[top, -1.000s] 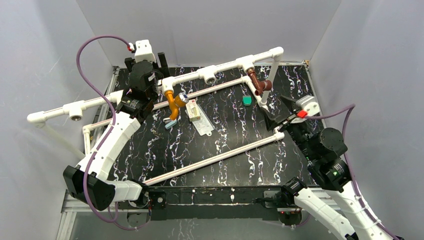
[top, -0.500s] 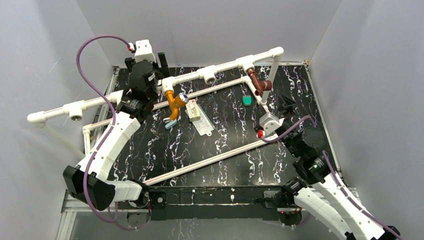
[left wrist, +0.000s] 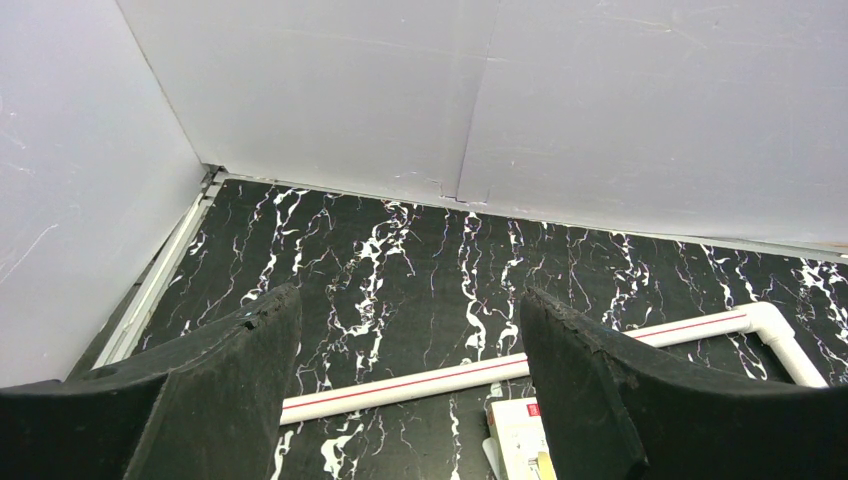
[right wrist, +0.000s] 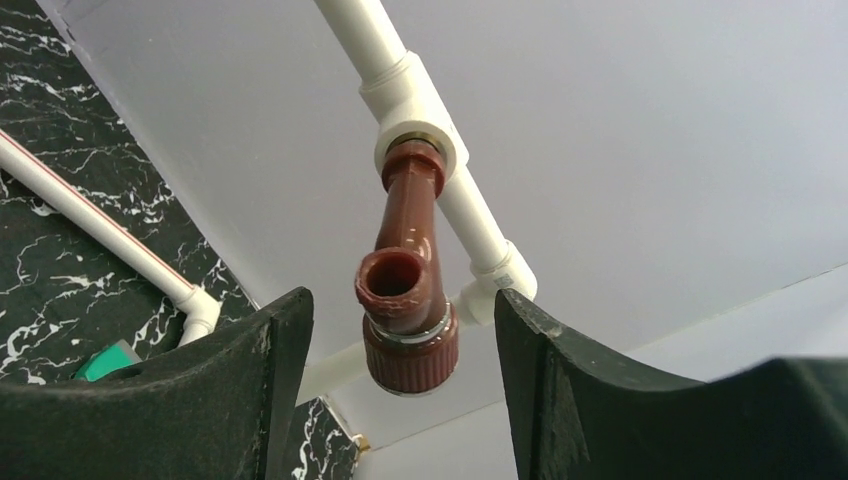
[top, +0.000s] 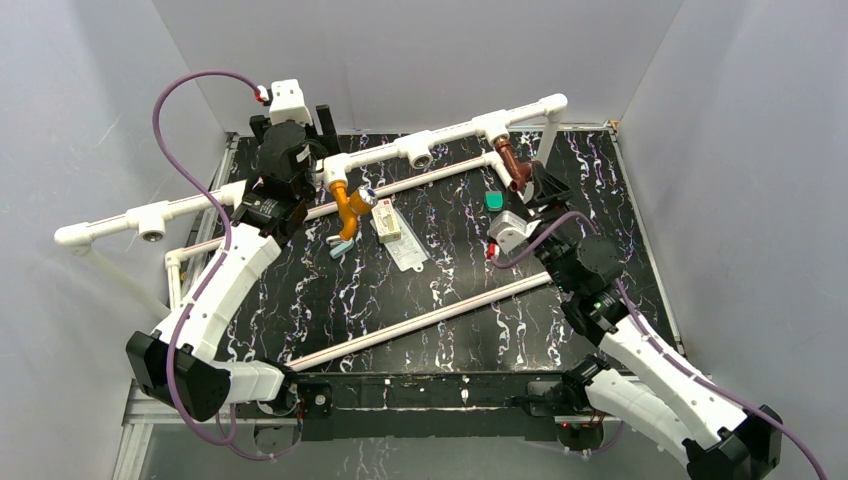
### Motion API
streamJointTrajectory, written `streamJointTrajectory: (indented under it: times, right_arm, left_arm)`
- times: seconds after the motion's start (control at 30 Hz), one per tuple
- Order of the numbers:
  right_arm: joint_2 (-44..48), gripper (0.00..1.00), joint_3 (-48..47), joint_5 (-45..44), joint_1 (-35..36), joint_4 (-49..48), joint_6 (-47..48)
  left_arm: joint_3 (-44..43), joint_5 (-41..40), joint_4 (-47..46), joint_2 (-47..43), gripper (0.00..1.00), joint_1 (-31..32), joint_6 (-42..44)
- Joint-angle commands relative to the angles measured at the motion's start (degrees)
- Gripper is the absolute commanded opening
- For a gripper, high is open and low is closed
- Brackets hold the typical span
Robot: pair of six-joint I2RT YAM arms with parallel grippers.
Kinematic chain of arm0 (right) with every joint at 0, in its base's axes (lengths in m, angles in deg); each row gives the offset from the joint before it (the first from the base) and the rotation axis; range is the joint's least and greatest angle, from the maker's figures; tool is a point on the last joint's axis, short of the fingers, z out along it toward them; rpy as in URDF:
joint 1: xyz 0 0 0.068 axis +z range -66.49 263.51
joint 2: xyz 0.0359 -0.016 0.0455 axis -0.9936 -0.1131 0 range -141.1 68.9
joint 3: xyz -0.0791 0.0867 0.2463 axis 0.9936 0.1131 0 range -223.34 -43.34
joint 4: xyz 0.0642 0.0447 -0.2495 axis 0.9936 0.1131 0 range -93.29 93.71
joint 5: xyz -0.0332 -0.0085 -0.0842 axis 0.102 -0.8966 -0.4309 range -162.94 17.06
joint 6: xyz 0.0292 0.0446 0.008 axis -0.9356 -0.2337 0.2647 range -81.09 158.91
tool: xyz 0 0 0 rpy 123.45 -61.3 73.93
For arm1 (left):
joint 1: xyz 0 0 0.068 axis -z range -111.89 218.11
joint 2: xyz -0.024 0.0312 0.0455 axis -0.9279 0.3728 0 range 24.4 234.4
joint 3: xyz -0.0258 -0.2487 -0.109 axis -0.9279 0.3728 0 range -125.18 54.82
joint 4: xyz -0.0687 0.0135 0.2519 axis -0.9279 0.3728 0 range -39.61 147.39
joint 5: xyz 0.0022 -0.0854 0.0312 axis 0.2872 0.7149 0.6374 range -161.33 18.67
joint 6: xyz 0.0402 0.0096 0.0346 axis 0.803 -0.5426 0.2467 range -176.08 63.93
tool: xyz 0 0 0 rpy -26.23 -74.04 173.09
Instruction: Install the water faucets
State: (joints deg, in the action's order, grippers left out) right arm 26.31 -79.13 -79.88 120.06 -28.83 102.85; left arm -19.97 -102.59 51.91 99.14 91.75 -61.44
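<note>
Black white-veined tabletop point(top: 460, 250) below, my right gripper point(right wrist: 400, 300) stands spread and empty to either side of the glossy reddish-brown faucet point(right wrist: 405, 250) — bent tubular spout, round cap, seated in its smooth white tee socket point(right wrist: 415, 100) — and I judge an off-centre squeeze on that slick plastic could slip or strain the joint.

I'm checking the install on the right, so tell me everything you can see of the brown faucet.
The brown faucet is glossy reddish-brown plastic: a bent neck, an open round mouth facing the wrist camera, a round cap below. Its top end sits in a white tee on the raised pipe, a brass-looking ring at the joint. The right gripper is open, a finger on either side, not touching it.
</note>
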Motion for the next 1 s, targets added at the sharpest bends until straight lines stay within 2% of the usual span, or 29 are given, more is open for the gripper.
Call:
streamJointTrajectory:
  times: [0.0,0.37,0.53,0.6,0.7,0.83,0.97]
  right_arm:
    - [-2.1,0.71,-2.1,-1.8,0.3,-6.6,-0.1]
    - [-5.9,0.61,-3.1,-3.7,0.3,-12.6,-5.3]
    - [-7.8,0.52,-4.3,-4.2,0.3,-13.4,-6.1]
    - [-8.1,0.46,-4.6,-4.4,0.3,-13.5,-6.5]
    - [-8.4,0.33,-5.1,-4.8,0.3,-13.6,-7.7]
    - [-8.6,0.01,-5.5,-5.5,0.3,-12.6,-10.7]
    - [-8.2,0.01,-5.5,-5.4,0.3,-12.0,-16.4]
  left_arm:
    - [6.0,3.6,17.4,4.5,0.78,1.3,-0.6]
    - [6.0,3.8,17.4,4.5,0.78,1.3,-0.6]
    - [6.0,3.7,17.5,4.3,0.78,1.3,-0.5]
    - [6.0,3.7,17.5,4.2,0.78,1.3,-0.5]
    - [6.0,3.8,17.5,4.3,0.78,1.3,-0.6]
    - [5.9,3.8,17.5,4.1,0.78,1.3,-0.6]
    - [6.0,3.9,17.5,4.0,0.78,1.3,-0.6]
